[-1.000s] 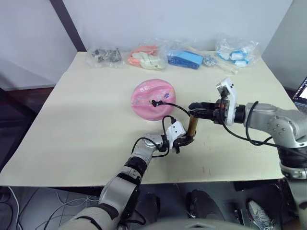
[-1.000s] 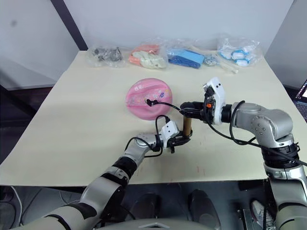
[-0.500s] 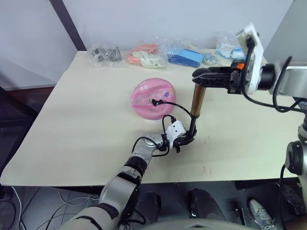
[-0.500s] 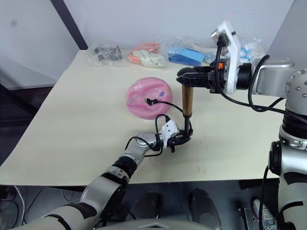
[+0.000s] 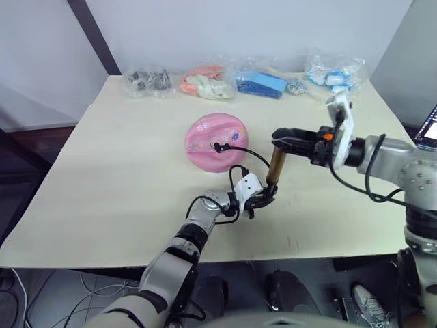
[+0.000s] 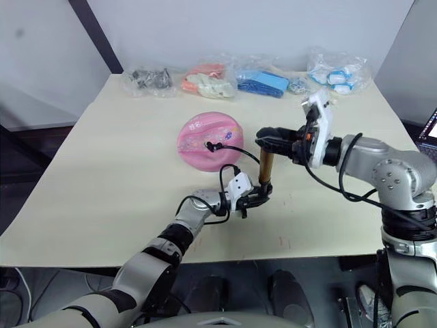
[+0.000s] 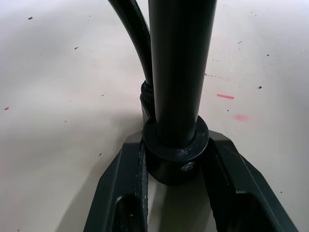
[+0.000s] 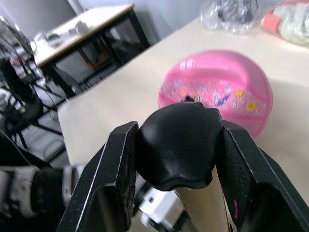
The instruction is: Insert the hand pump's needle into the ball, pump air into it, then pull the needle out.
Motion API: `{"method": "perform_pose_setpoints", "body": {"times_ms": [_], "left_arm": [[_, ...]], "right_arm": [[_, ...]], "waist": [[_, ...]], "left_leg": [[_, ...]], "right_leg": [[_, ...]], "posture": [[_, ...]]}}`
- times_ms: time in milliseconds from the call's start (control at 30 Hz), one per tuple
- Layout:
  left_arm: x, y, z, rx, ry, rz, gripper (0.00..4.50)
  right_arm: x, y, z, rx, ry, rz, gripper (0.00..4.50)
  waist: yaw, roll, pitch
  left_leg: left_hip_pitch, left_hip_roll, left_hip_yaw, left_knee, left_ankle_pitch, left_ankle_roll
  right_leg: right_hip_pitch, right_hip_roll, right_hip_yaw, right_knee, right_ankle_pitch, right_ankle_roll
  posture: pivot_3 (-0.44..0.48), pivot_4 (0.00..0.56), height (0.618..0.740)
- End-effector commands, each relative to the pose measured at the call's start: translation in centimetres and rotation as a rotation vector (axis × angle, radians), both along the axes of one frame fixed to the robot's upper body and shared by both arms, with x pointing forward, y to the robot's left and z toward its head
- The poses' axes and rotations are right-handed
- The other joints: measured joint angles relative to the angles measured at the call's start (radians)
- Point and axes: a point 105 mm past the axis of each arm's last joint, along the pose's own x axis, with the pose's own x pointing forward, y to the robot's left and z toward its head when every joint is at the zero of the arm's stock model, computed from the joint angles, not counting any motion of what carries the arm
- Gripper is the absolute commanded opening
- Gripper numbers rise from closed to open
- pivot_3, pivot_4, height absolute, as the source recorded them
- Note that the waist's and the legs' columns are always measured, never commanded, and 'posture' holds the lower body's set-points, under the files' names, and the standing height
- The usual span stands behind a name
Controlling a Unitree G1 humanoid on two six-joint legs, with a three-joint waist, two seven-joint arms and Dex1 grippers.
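So the pump stroke looks to be on its way back down — half a second ago the right arm had the handle hauled high above the table with the barrel stretched well clear of its base, and now the handle sits much lower again, closer to where it was a second back. That reads as an up-and-down pumping cycle underway, with air probably going into the ball [image 5: 216, 141]. Going left to right: the ball rests on the table [image 5: 116, 171] toward the middle, looking a bit flattened still, with the thin black hose [image 5: 240, 149] plugged in at its valve, so the needle itself is buried and can't be made out. The hose arcs over to the hand pump [image 5: 275, 171], which stands nearly upright just beside the ball. The left gripper [image 5: 261, 201] lies low on the table with its forearm stretched forward, and the left wrist view shows its fingers [image 7: 236, 183] pinching the pump's black base cap from both sides to pin it down. Further right, the right gripper [image 5: 290, 139] reaches in horizontally from the side, elbow bent, its fingers [image 8: 113, 179] clamped around the black T-handle [image 8: 178, 145] — pulling the needle out hasn't happened yet. Bagged odds and ends [image 5: 259, 83] line the far edge.
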Motion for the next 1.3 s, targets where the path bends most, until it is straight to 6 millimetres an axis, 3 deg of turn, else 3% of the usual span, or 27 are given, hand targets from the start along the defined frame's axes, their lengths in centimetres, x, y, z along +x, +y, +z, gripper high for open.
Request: {"method": "perform_pose_setpoints", "body": {"times_ms": [33,167,267,333,400,500,633,1033,1100,1300], "left_arm": [[-1.6,1.8,-3.4,0.091,0.113,0.012,1.06],[-1.7,1.7,-3.4,0.088,0.113,0.013,1.06],[-1.8,1.6,-3.4,0.084,0.115,0.015,1.06],[-1.8,1.6,-3.5,0.085,0.116,0.016,1.06],[-1.9,1.7,-3.6,0.088,0.118,0.016,1.06],[-1.9,1.8,-3.7,0.091,0.119,0.015,1.06],[-2.0,1.8,-3.8,0.094,0.121,0.013,1.06],[-2.3,1.9,-3.8,0.093,0.126,0.003,1.06],[-2.3,1.9,-3.7,0.093,0.127,0.004,1.06],[-2.4,1.8,-3.6,0.091,0.129,0.001,1.06]], "right_arm": [[-0.3,0.9,-6.5,-0.111,0.174,0.000,1.78],[-0.5,1.4,-8.4,-0.123,0.194,0.009,1.78],[-0.6,1.4,-8.0,-0.106,0.175,0.016,1.78],[-0.4,1.3,-6.4,-0.083,0.138,0.014,1.78],[0.0,1.0,-2.9,-0.053,0.056,0.013,1.78],[0.2,0.8,0.3,-0.030,-0.008,0.012,1.78],[-0.2,0.2,7.0,0.035,-0.120,0.028,1.78],[-1.7,-0.9,14.9,0.067,-0.232,0.026,1.78],[-1.5,-1.0,14.2,0.076,-0.210,0.024,1.78],[0.0,-1.1,6.9,0.045,-0.067,-0.039,1.78]], "waist": [[0.000,-0.001,-0.001],[0.000,-0.003,-0.002],[0.000,-0.003,-0.002],[0.000,-0.003,-0.002],[0.000,-0.002,-0.001],[0.003,-0.001,0.002],[0.004,0.005,0.007],[0.005,0.004,0.009],[0.006,0.004,0.010],[0.005,0.001,0.008]], "left_leg": [[0.001,0.000,0.000,-0.001,0.000,0.000],[0.011,0.000,0.002,-0.007,0.000,0.000],[0.013,0.002,0.001,-0.008,0.000,0.000],[0.013,0.002,0.001,-0.008,0.000,0.000],[0.013,0.002,0.000,-0.009,0.000,0.000],[0.012,0.002,0.000,-0.008,0.000,0.000],[0.003,0.001,0.001,-0.008,0.000,0.000],[-0.006,0.000,0.000,-0.007,0.000,0.000],[-0.007,0.000,-0.001,-0.007,0.000,0.000],[-0.007,0.000,0.000,-0.007,0.000,0.000]], "right_leg": [[0.001,0.000,0.000,0.000,0.000,0.000],[0.006,0.000,0.002,-0.001,-0.002,-0.001],[0.008,0.002,0.001,-0.002,-0.003,-0.002],[0.008,0.003,0.001,-0.002,-0.003,-0.002],[0.008,0.003,0.001,-0.002,-0.003,-0.002],[0.008,0.003,0.001,-0.002,-0.003,-0.002],[-0.001,0.001,0.001,-0.001,-0.001,-0.005],[-0.009,-0.001,-0.001,-0.001,0.000,-0.006],[-0.009,-0.001,-0.001,-0.001,0.000,-0.007],[-0.008,-0.002,-0.001,-0.003,0.000,-0.006]], "posture": [[0.000,0.150,0.740],[0.000,0.150,0.740],[0.000,0.150,0.740],[0.000,0.150,0.740],[0.000,0.150,0.740],[0.000,0.150,0.740],[0.000,0.150,0.740],[0.000,0.150,0.740],[0.000,0.150,0.740],[0.000,0.150,0.740]]}}
